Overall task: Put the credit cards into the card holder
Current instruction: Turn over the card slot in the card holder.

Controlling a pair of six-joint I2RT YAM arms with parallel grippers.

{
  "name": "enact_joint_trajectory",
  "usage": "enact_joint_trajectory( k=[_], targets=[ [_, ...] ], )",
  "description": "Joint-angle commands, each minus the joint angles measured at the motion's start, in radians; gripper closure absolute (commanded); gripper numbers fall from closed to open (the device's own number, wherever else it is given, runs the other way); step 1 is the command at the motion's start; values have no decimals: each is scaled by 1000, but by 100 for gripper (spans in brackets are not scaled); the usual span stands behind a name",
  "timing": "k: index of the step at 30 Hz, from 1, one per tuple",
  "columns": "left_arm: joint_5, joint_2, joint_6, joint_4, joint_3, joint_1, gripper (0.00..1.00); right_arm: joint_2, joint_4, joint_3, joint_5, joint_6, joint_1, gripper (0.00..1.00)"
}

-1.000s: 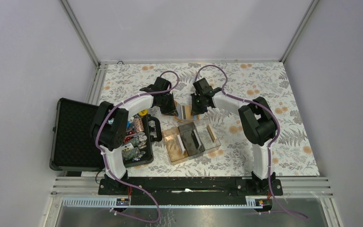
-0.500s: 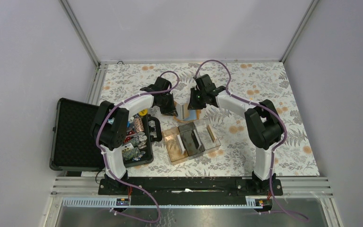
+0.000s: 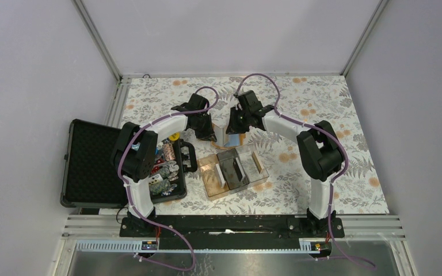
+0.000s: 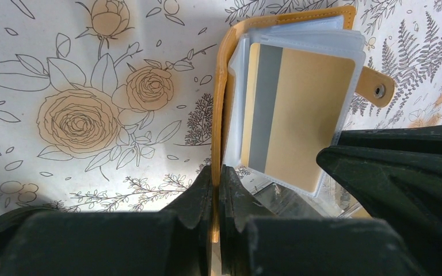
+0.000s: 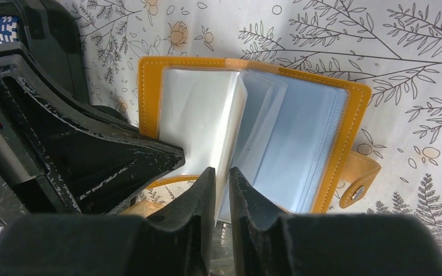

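Left wrist view: our left end effector (image 4: 216, 192) clenches the cover edge of the orange leather-like folding card holder (image 4: 223, 86), lying open lengthwise up-frame on the floral bench (image 4: 63, 46), while our right end effector (image 5: 221, 198), opposite, is slightly open around its clear plastic inner sleeve (image 5: 221, 144).

Bright, even light from above; soft shadows on the surface (image 3: 322, 103) near the wallet (image 4: 221, 86). Wrist views sharp, its clear sleeves (image 5: 276, 144) slightly glaring.
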Motion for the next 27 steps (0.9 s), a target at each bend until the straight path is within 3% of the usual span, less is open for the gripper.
enact_joint_trajectory(
  k=[1, 11, 17, 27],
  targets=[
    [12, 8, 2, 16, 35, -3, 100, 6, 30, 10, -37, 5, -1, 78],
    [44, 5, 0, 38, 32, -3, 100, 35, 30, 40, -46, 8, 17, 77],
    [24, -24, 13, 31, 36, 8, 84, 37, 30, 52, -37, 8, 28, 76],
    [30, -55, 29, 23, 38, 19, 67, 38, 25, 77, -32, 11, 41, 67]
  ],
)
